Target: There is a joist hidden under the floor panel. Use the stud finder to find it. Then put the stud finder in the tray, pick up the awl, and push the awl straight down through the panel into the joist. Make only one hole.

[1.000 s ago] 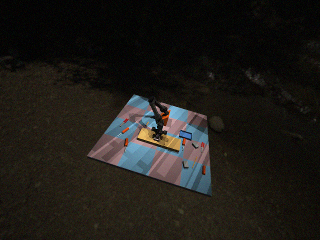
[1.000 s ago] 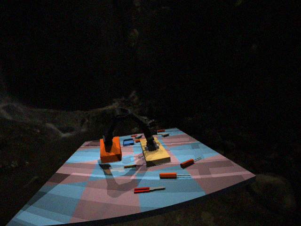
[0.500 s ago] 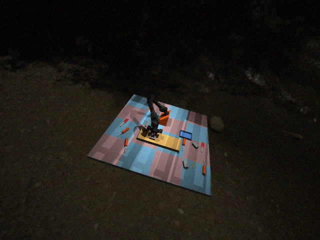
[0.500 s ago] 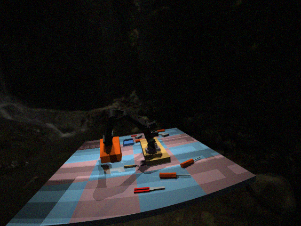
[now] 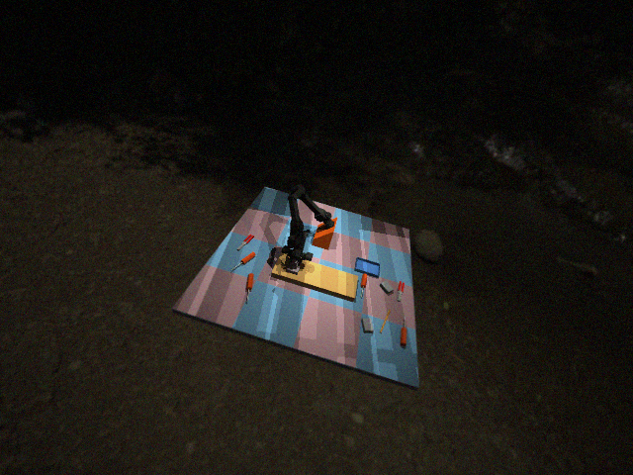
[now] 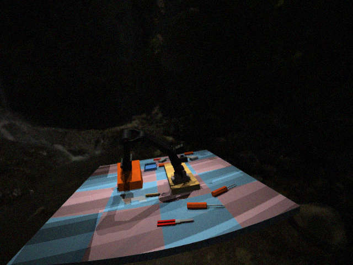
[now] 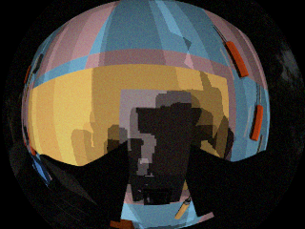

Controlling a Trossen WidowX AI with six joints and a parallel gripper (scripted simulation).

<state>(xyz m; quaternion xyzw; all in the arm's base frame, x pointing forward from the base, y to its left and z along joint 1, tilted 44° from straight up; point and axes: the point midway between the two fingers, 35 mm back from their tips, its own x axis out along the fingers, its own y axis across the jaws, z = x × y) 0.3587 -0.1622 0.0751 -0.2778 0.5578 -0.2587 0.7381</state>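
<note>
My gripper is shut on the stud finder, a grey and black block. It is low over the yellow floor panel, near the end away from the tray; whether it touches the panel is unclear. No readable signal shows on it. The blue tray is empty, beyond the panel's other end. The awl, with a yellow handle and thin tip, lies on the mat beside the panel. The joist is hidden.
The arm stands by an orange box. Orange-handled screwdrivers and red-handled tools lie around the panel. Grey blocks and a thin yellow stick lie past the tray end.
</note>
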